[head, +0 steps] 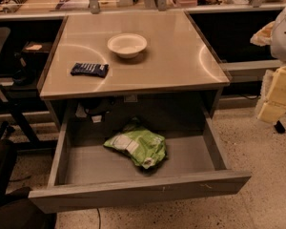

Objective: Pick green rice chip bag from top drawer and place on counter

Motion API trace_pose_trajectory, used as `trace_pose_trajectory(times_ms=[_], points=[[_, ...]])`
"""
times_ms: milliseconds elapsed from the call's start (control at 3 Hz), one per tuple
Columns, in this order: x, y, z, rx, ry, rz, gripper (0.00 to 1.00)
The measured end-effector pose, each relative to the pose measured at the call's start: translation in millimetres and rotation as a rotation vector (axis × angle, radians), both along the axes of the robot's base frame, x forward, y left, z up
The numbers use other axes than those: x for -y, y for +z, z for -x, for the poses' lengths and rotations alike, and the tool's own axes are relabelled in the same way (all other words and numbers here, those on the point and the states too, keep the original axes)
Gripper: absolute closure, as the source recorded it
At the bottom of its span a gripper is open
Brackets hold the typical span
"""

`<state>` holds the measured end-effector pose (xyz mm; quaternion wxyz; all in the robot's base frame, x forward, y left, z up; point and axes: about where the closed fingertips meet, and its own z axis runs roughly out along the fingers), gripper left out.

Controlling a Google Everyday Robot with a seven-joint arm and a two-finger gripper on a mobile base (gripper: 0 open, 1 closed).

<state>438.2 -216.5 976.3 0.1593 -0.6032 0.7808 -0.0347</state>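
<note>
The green rice chip bag [136, 147] lies crumpled on the floor of the open top drawer [138, 190], near its middle and slightly toward the back. The drawer is pulled far out below the counter [171, 56]. My gripper [277, 95] shows as pale yellow and white parts at the right edge of the camera view. It is level with the counter's front edge, well to the right of the drawer and away from the bag. It holds nothing that I can see.
A white bowl [127, 45] and a small dark-blue snack packet [89, 69] sit on the counter. Dark chair parts [5, 185] stand at the lower left. Cluttered desks run along the back. The floor is speckled.
</note>
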Motion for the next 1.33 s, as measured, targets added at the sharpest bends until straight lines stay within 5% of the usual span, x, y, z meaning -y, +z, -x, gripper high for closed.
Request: trace_pose_trajectory(times_ms=[333,1000,1333], points=[[-6,-5,0,-0.002,-0.013,0.001,0.00],[-100,-78,18,-0.108,0.021,-0.029,0.00],[-100,-78,18,-0.107,0.021,-0.030,0.00]])
